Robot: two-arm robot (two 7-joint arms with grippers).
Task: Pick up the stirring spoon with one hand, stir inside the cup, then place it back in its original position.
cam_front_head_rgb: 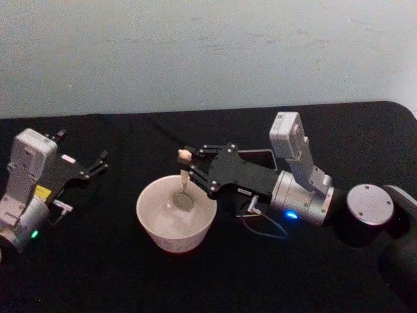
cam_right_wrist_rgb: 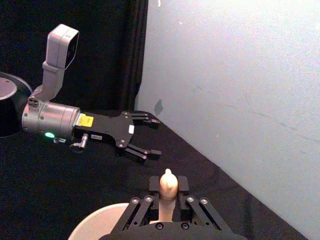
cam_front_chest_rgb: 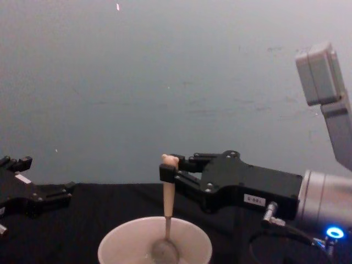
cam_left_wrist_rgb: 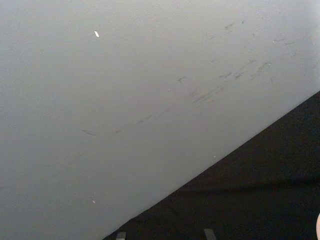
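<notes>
Black table [cam_front_head_rgb: 98,274] against a pale wall. Cream cup [cam_front_head_rgb: 171,242] near centre holds the metal bowl of the stirring spoon [cam_front_head_rgb: 184,186], whose handle stands nearly upright, bear head uppermost. Right gripper [cam_front_head_rgb: 191,163], reaching in from 3 o'clock, pinches the handle just below the bear head. Dark holder [cam_front_head_rgb: 262,157], at the cup's 2 o'clock, is partly hidden behind that gripper. Left gripper [cam_front_head_rgb: 99,163], fingers spread, lies at 9 o'clock, apart from the cup.
</notes>
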